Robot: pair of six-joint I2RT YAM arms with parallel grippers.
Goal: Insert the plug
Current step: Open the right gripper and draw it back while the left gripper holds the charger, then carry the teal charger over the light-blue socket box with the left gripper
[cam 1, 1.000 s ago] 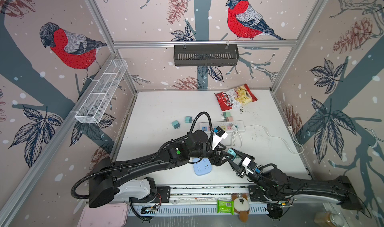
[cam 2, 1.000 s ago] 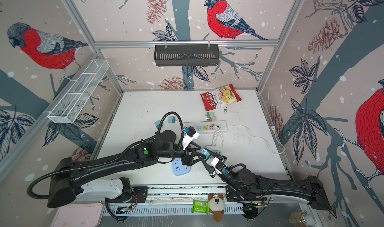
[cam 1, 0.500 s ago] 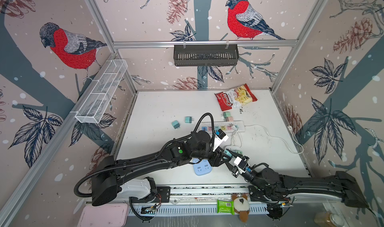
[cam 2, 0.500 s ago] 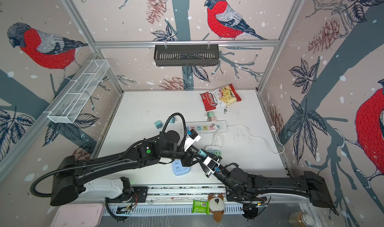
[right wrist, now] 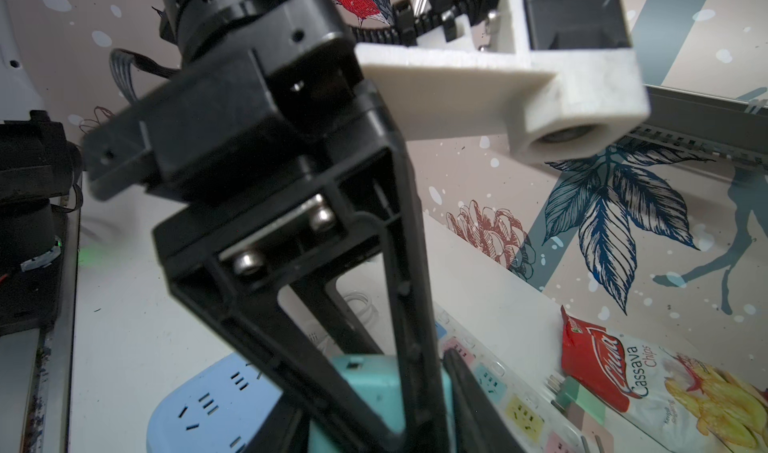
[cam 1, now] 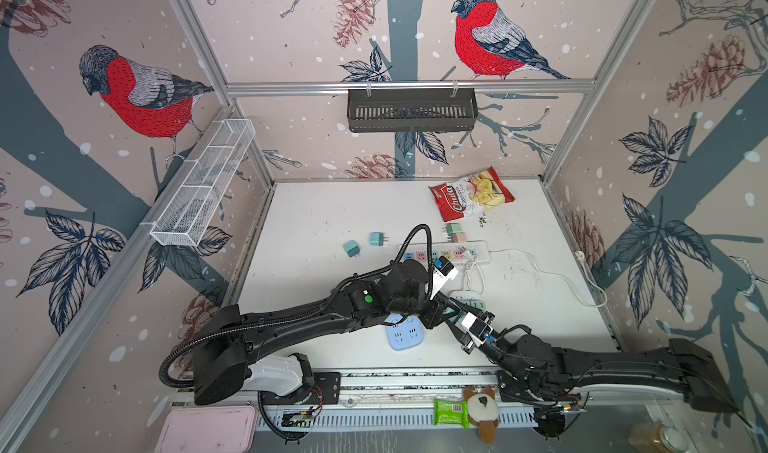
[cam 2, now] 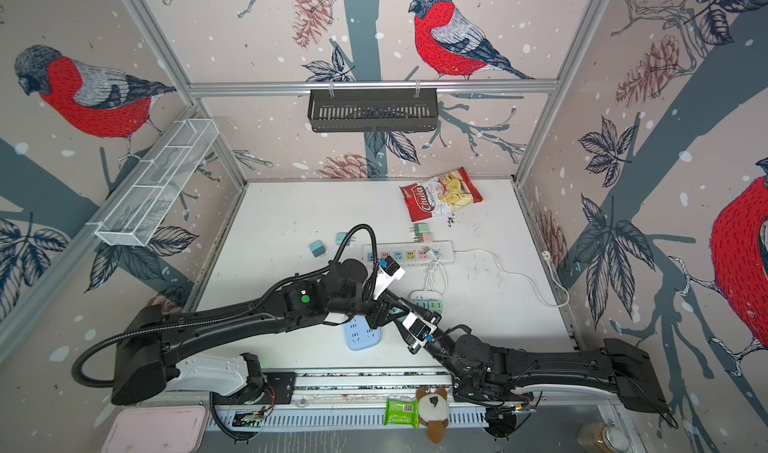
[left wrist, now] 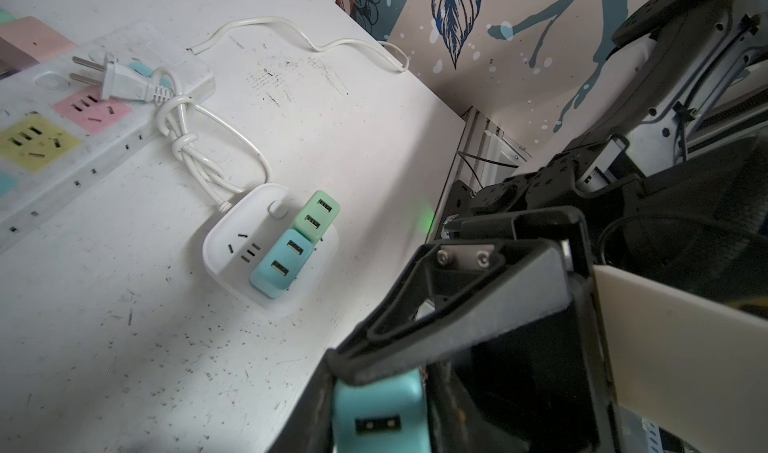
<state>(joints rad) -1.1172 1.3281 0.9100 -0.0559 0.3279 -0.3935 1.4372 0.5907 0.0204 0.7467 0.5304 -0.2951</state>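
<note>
I log a white tabletop bearing a pale blue rounded socket block. Just beside it, left gripper and right gripper meet, both clamped on the small teal cube plug.

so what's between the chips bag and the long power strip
A green adapter and a pink adapter, side by side: pink beside the power strip, green toward the cassava chips bag. Both top views show it.

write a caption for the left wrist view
teal plug clamped by black fingers up close, white power cube with two adapters plugged in beyond
</note>
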